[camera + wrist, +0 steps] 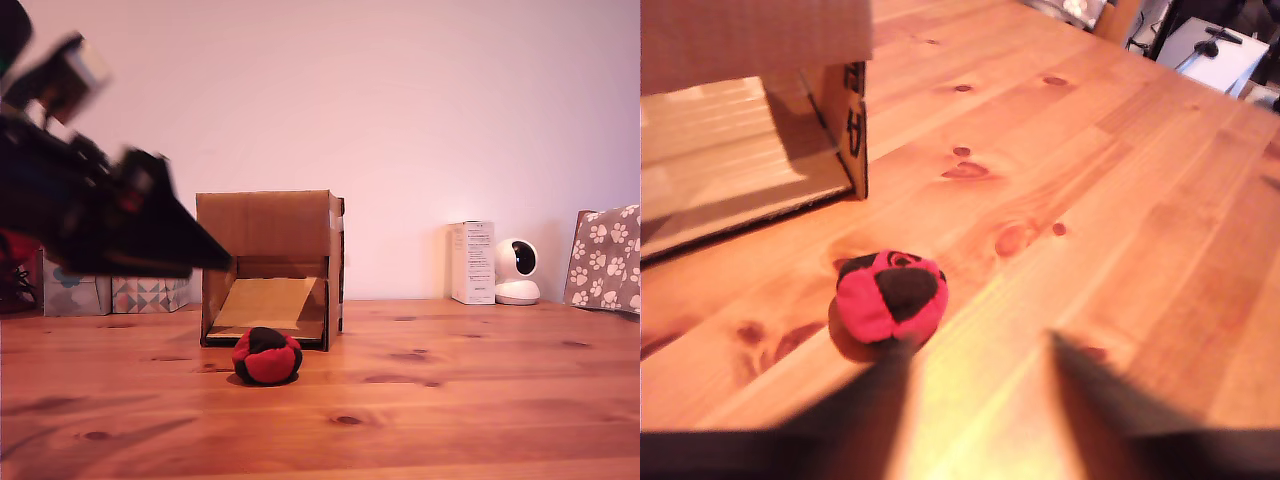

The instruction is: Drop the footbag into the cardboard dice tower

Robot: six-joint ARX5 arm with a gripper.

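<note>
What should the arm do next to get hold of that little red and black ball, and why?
Probably shift sideways and lower so the footbag sits between the fingers. The gripper is open and empty, but in the wrist view the ball lies by one fingertip rather than in the gap, resting on the table before the cardboard dice tower.

Arm (70,215) is matte black and blurred in the exterior view; its body tapers to a sharp wedge tip at 3 o'clock. A pale grey-white boxy block (72,72) sits on top at 12 o'clock. In the wrist view, two dark pointed fingers (885,385) narrow to tips, with soft, out-of-focus edges.
</note>
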